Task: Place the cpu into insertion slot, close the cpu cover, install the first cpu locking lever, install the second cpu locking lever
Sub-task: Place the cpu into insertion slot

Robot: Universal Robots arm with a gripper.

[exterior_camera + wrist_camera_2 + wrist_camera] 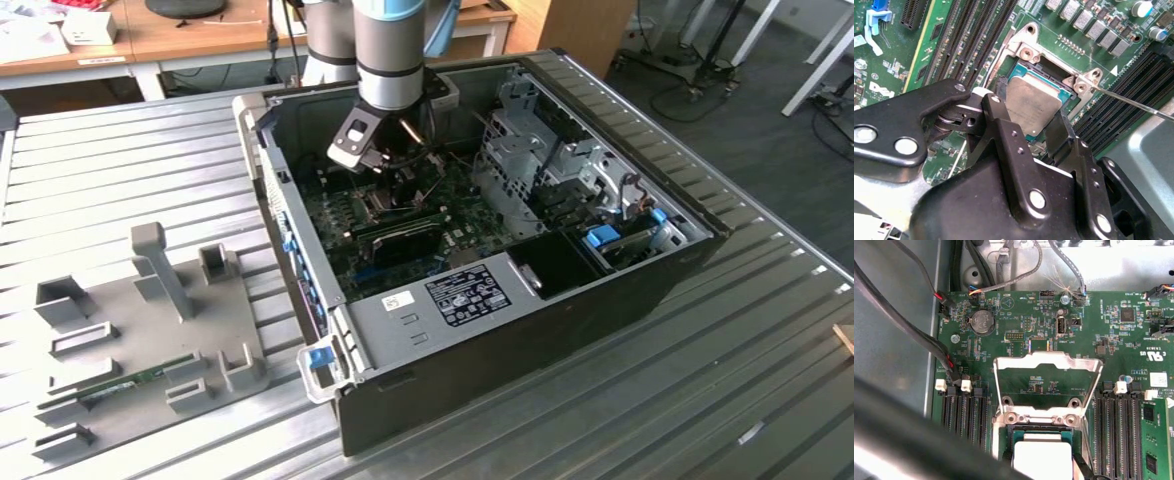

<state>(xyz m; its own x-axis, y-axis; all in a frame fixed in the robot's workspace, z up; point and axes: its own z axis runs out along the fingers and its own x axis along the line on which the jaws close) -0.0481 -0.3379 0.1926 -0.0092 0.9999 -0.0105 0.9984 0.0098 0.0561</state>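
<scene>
Reaching into an open computer case point(641, 290) on a slatted tabletop point(120, 170), a robot arm point(390, 60) is at the first step.
Exterior view: the end effector point(384, 165) hangs over the green board point(394, 235) toward the case's far end. Second wrist view: its fingers point(999, 117), narrowed, clasp the cpu point(1034, 102) at the insertion slot point(1026, 50). First wrist view: the cpu cover point(1048, 359) stands raised; closing it and both levers seem left to do.
</scene>
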